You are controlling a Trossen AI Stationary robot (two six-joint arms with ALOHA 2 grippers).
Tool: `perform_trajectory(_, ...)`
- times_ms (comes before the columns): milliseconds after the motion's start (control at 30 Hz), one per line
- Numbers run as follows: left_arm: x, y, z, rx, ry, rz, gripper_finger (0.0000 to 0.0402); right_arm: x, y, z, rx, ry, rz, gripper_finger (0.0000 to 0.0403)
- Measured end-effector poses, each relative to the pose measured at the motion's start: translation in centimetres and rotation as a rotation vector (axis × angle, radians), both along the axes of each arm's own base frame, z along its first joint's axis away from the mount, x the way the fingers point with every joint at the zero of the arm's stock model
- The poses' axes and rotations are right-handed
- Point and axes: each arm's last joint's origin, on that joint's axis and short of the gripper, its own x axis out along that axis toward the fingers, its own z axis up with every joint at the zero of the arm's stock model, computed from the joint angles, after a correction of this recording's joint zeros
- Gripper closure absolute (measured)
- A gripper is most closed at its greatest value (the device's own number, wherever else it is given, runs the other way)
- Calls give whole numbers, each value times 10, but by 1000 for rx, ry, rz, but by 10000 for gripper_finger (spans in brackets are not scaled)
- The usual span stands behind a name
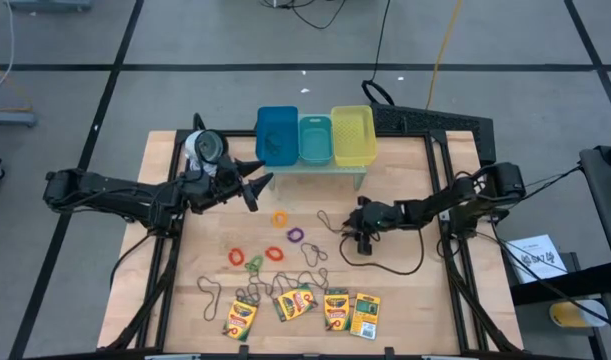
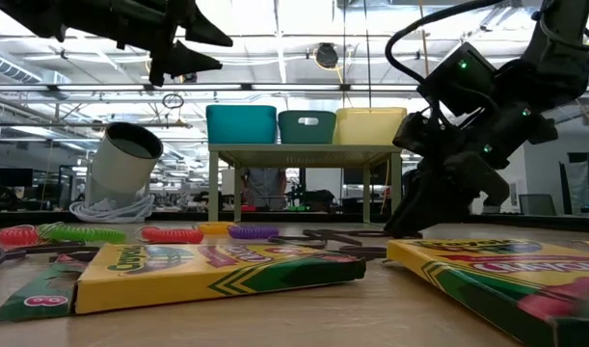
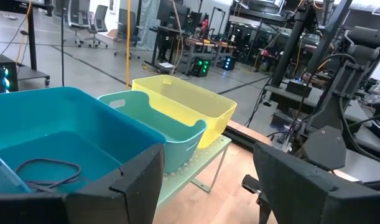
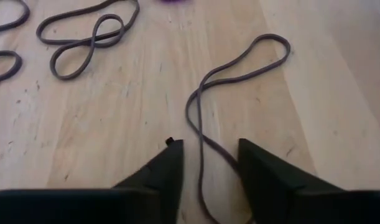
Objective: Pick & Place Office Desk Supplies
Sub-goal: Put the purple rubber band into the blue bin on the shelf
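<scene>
Several yellow-and-green crayon boxes lie flat along the table's near edge. Coloured ring bands and thin brownish wiry loops are scattered mid-table. My right gripper is tipped down at the table top, right of centre. It is open, with one strand of a wiry loop running between its fingers. That loop lies flat on the wood. My left gripper hovers open and level beside the blue bin, which holds one wiry loop.
Blue, teal and yellow bins stand side by side on a small pale-green rack at the far edge. A silvery-white roll lies left of them. A dark cable curls near the right arm.
</scene>
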Motion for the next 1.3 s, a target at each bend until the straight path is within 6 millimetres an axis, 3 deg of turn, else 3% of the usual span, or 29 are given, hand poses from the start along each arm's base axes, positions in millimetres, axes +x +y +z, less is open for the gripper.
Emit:
perform_trajectory(200,0,0,0,1,1,0,149,-1,0,-1,-26,10,27,380)
perform_trajectory(267,0,0,0,1,1,0,149,-1,0,-1,-39,11,42,396)
perform_trajectory(500,0,0,0,1,1,0,149,2,0,9,-63,-51,70,402)
perform_trajectory(1033,0,0,1,-56,-35,-4,149,-8,3,93,-94,-471,174,403)
perform_trajectory(1300,11,-9,2,-37,-98,-168,149,-12,5,122,-93,-685,244,403)
